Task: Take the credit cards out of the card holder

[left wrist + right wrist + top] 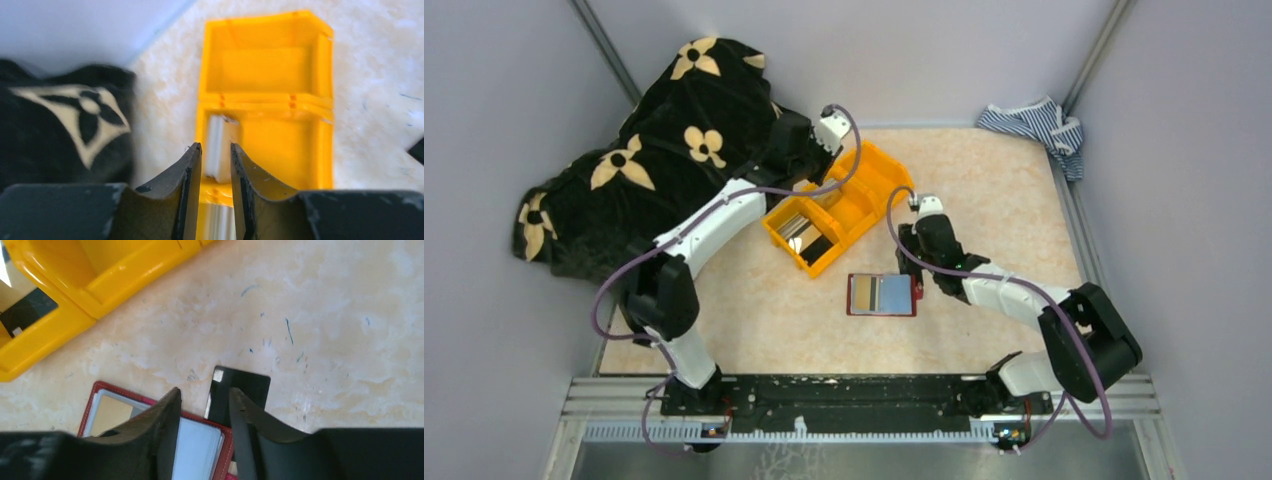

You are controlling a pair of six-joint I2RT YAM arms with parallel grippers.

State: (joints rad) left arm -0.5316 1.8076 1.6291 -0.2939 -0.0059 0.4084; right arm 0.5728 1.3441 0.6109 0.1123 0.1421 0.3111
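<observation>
Your left gripper (216, 146): jaws nearly together over the bin (326, 150). A pale card (222, 132) stands on edge just past the tips, in the middle compartment; you cannot tell whether it is pinched or merely seen through the gap. A blurred pale patch below the tips is cut off by the fingers and unreadable. A flowered cloth (65, 120) lies left of this tool, blurred. Your right gripper (204, 392): jaws parted, nothing seen clamped. The holder (200, 450) lies open on the table (325, 315) beneath the tips, partly hidden by the fingers. A dark card (245, 387) lies flat just ahead of the tips, meeting the holder's rim; whether it is tucked in or loose is unclear. A silver card (796, 232) sits in the bin's end compartment, ahead-left.
</observation>
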